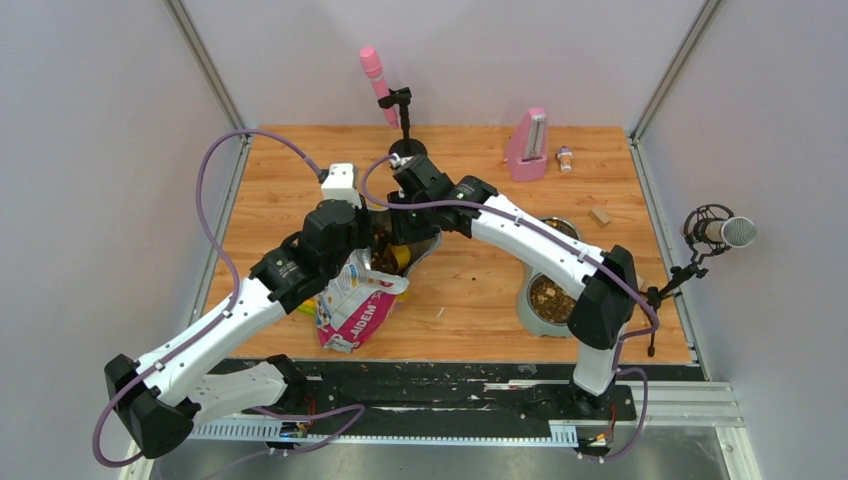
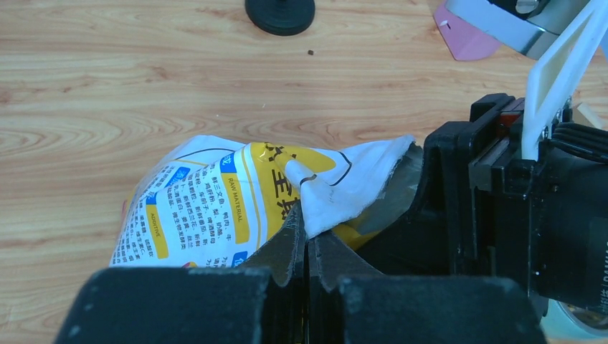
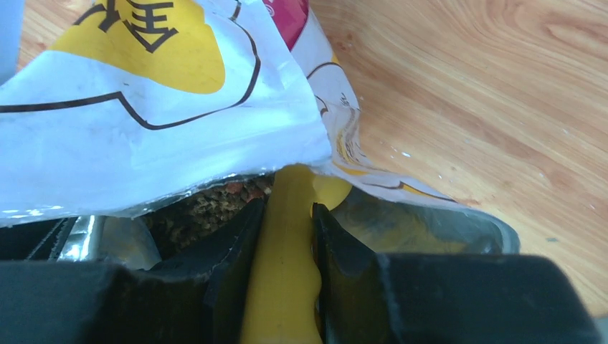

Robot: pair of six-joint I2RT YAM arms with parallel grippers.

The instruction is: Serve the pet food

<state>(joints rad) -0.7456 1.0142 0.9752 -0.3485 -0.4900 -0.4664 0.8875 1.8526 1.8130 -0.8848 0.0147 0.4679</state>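
The printed yellow-white-pink bag [image 1: 352,308] lies on the wooden table with its mouth facing the far side. My left gripper [image 2: 308,233] is shut on the bag's upper mouth edge [image 2: 337,190] and holds it open. My right gripper [image 3: 287,215] is shut on the handle of the yellow scoop [image 3: 287,272], whose head is inside the bag mouth. Brown kibble [image 3: 204,211] shows inside the bag beside the scoop, and also in the top view [image 1: 385,258]. More kibble [image 1: 553,297] lies in a metal bowl [image 1: 522,300] at the right.
A second metal bowl [image 1: 562,226] sits behind the first. A pink microphone on a black stand [image 1: 378,85], a pink metronome [image 1: 527,145], a small bottle [image 1: 565,158] and a wood block [image 1: 600,215] stand at the back. A grey microphone [image 1: 722,232] juts in at the right.
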